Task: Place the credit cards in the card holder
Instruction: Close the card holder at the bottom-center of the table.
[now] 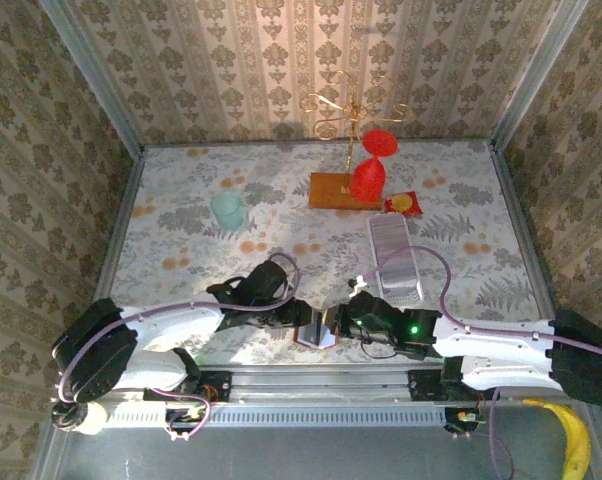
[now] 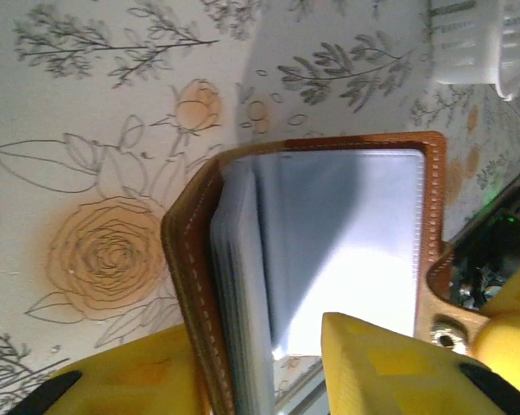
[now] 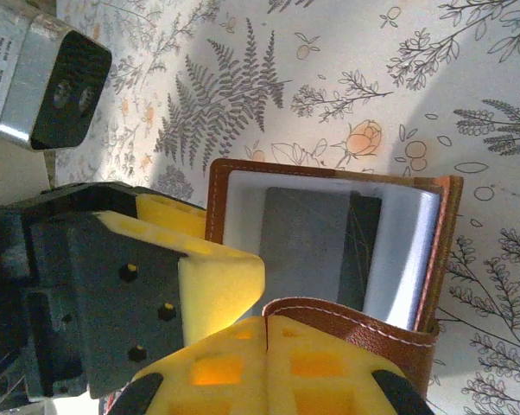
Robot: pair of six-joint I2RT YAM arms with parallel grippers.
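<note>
The card holder (image 1: 316, 330), orange-brown leather with grey pockets, stands open on edge near the table's front, between both grippers. My left gripper (image 2: 258, 367) straddles its cover (image 2: 187, 251) and the pocket stack. One finger lies against the leather, and a gap shows between the pockets and the other finger, so it is open. My right gripper (image 3: 267, 333) is shut, pinching the holder's curled leather flap (image 3: 372, 333). A dark grey rectangle (image 3: 316, 251) shows inside a pocket. A clear, pale tray lies behind the right arm.
A red-and-yellow packet (image 1: 403, 203) lies beyond the tray. A wooden stand base (image 1: 343, 190) carries gold wire and red pieces at the back. A pale teal cup (image 1: 227, 210) stands back left. The metal rail (image 1: 311, 380) runs just in front of the holder.
</note>
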